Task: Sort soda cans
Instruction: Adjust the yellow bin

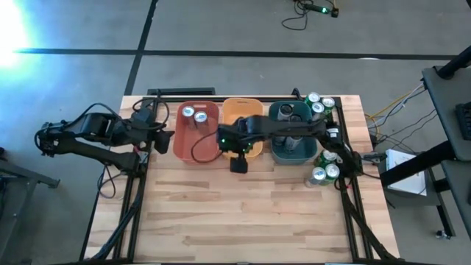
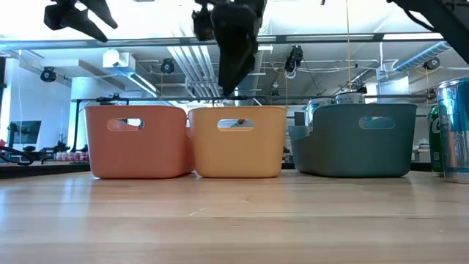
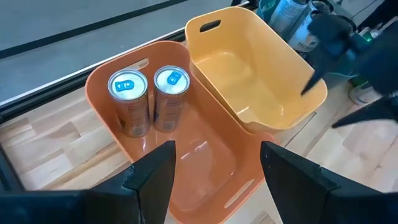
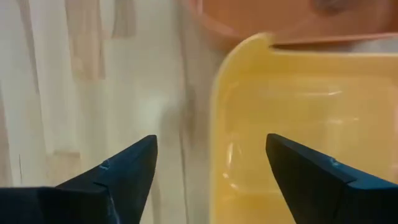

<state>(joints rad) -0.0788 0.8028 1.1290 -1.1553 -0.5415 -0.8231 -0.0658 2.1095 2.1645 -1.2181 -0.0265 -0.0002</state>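
Two soda cans (image 3: 127,99) (image 3: 171,93) with silver tops stand upright in the far end of the red bin (image 1: 197,131). The orange bin (image 1: 243,118) beside it holds nothing that shows. Can tops (image 2: 350,96) rise above the teal bin (image 1: 291,136). More green and silver cans stand on the table at the far right (image 1: 318,104) and beside the teal bin's near corner (image 1: 324,171). My right gripper (image 4: 211,140) hangs open and empty over the orange bin's near rim (image 4: 217,93). My left gripper (image 3: 216,149) is open and empty above the red bin's near left side.
The three bins stand in a row along the table's far edge (image 2: 139,143) (image 2: 238,143) (image 2: 359,139). My right arm (image 1: 294,131) stretches across the teal bin. Bare wood (image 1: 243,213) fills the near half of the table. A tall can (image 2: 454,128) stands at the right.
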